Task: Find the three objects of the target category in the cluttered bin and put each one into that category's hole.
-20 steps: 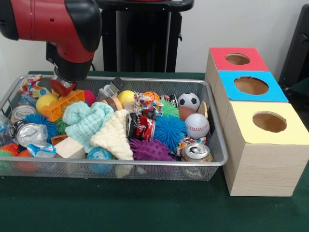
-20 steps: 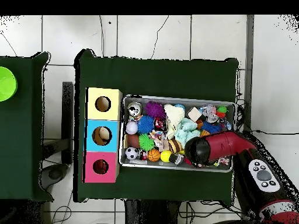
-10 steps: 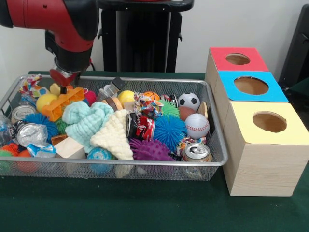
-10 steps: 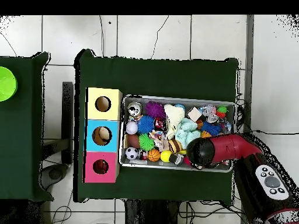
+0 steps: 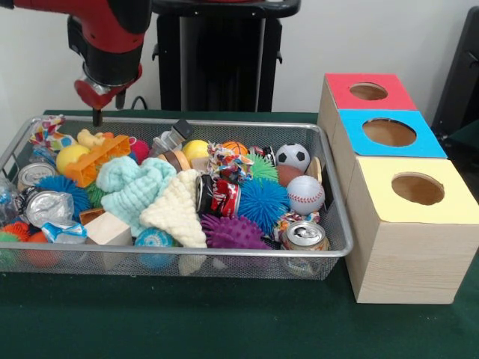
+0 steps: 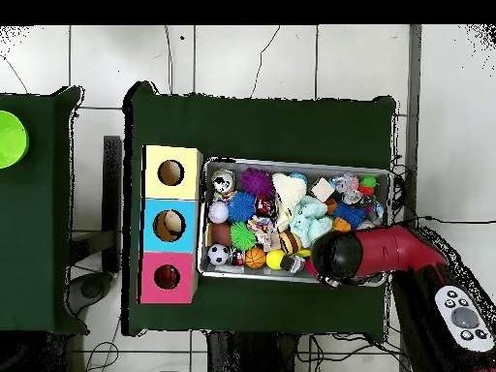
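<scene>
Green-covered table [image 5: 224, 321] carries everything. Red and black arm [image 5: 105, 30] comes down from the top left in the front view; in the overhead view it reaches over the bin's robot-side rim. Wire mesh bin [image 5: 338, 224] sits at centre-left, long side to the camera, packed with clutter. Three wooden boxes stand in a row just right of it: yellow-topped box [image 5: 408, 224] nearest, blue-topped box [image 5: 355, 146] in the middle, red-topped box [image 5: 328, 97] farthest. The round hole [image 5: 368, 91] of the red-topped box is dark and uncovered, well apart from the arm. Gripper [image 5: 97, 112] hangs above the bin's far left corner, clear of the contents; two thin dark fingers point down, red body above it; cannot tell how wide the claw is parted, and nothing shows held in it. Inside the bin: mint knitted cloth [image 5: 135, 187] at left-centre, cream knitted cloth [image 5: 178, 209] touching its right side; blue spiky ball [image 5: 262, 202] and purple spiky ball [image 5: 232, 232] right of those; baseball [image 5: 305, 194] and a small soccer ball [image 5: 293, 156] near the right wall; orange plastic block [image 5: 96, 161] at far left with a yellow ball [image 5: 71, 157] beside it; crushed silver can [image 5: 45, 206] at the near left, another can [image 5: 305, 236] at the near right. A small yellowish soft toy [image 5: 91, 138] lies below the gripper, partly hidden behind the orange block; its kind is unclear.
</scene>
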